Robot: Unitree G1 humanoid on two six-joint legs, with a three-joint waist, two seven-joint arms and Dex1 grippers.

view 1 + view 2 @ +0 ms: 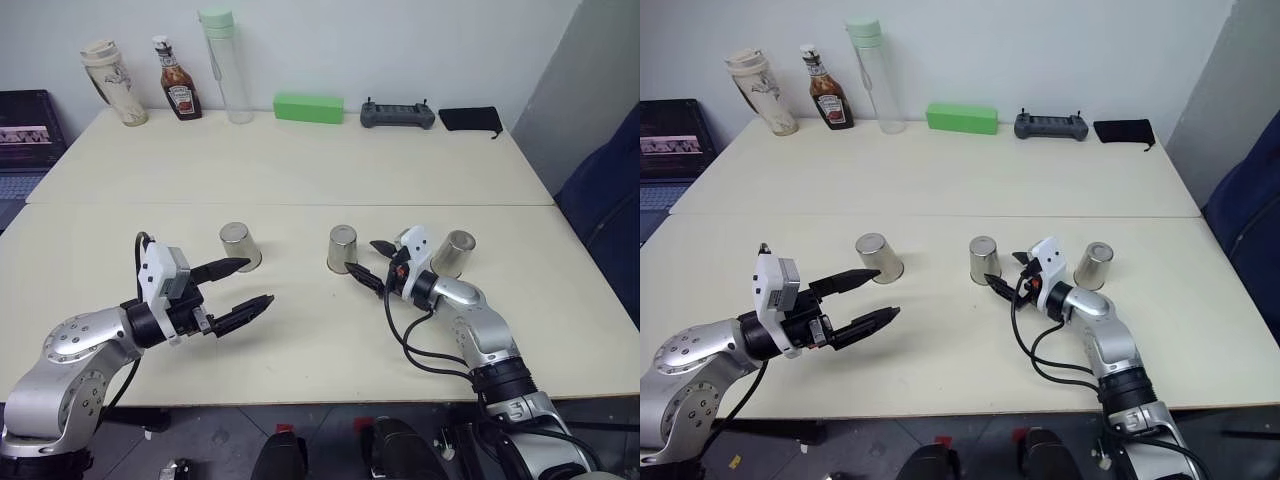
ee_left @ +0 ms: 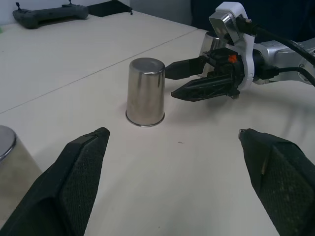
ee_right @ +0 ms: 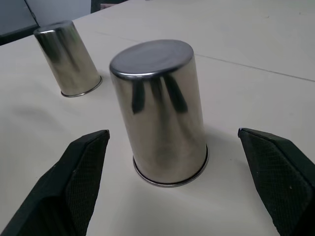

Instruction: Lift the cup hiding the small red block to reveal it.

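Note:
Three identical steel cups stand upside down in a row on the table: a left cup (image 1: 240, 245), a middle cup (image 1: 342, 248) and a right cup (image 1: 455, 253). The small red block is hidden, and I cannot tell which cup covers it. My right gripper (image 1: 368, 262) is open and points level at the middle cup from its right side, fingertips just short of it. In the right wrist view the middle cup (image 3: 160, 113) stands close ahead, in line with the gap between the fingers. My left gripper (image 1: 240, 285) is open and empty, hovering in front of the left cup.
Along the far table edge stand a beige tumbler (image 1: 115, 82), a ketchup bottle (image 1: 180, 80), a clear bottle with a green cap (image 1: 228, 65), a green box (image 1: 308, 107), a grey controller (image 1: 397, 114) and a black pouch (image 1: 470, 118). A laptop (image 1: 25, 130) sits at the left.

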